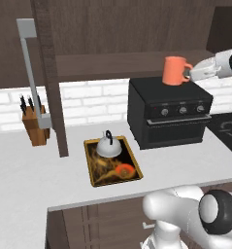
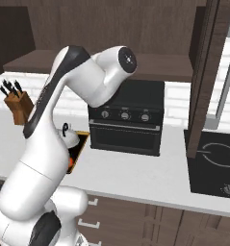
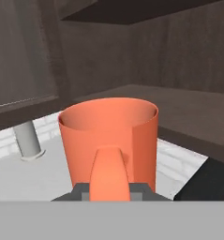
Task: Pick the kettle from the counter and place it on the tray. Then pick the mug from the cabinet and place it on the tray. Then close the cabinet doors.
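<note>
Gripper: we've got the gripper (image 1: pixel 189 74) clamped on the mug's handle, up above the oven (image 1: pixel 168 111).
Mug: our mug (image 1: pixel 174 70) hangs upright in the air over the oven's top, clear of the shelf (image 1: pixel 112 64).
Kettle: we see the kettle (image 1: pixel 108 145) sitting on the tray (image 1: pixel 95 172), left of the oven.
Tray: flat on the counter (image 1: pixel 30 170), just beside the oven.
Knife block: left of the tray, the knife block (image 1: pixel 35 125) stands by the wall.

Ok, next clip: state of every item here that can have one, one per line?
gripper: shut on the mug's handle
mug: upright, held in the air above the oven, off the cabinet shelf
kettle: upright on the tray
tray: flat on the counter
cabinet door: open
oven: door shut
</note>
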